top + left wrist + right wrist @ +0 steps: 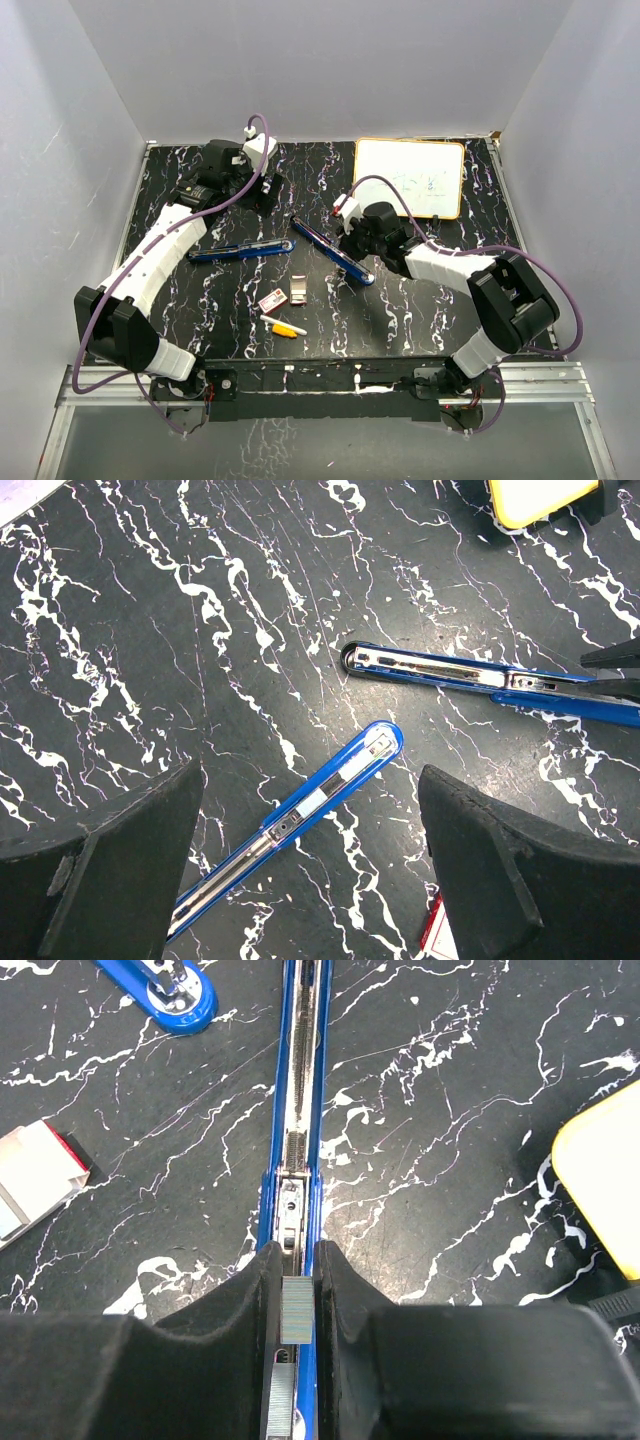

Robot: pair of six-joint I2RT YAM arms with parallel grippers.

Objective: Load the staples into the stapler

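Right wrist view alone shows the right gripper [297, 1268] pinching a short silvery-grey staple strip [297, 1310] just above the blue stapler [300, 1090] and its open channel; overhead, the strip is hidden. The left gripper [310, 775] hangs spread above the table [150, 630], with the red-and-white box [271, 300] lying apart.

Glossy blue stapler [300, 1080], dull metal staples [297, 1310]

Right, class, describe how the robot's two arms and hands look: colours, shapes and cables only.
The left arm and right arm have white shells, black joints and a looping purple cable each. The left hand and right hand have two chunky, matte black, wedge-shaped fingers.
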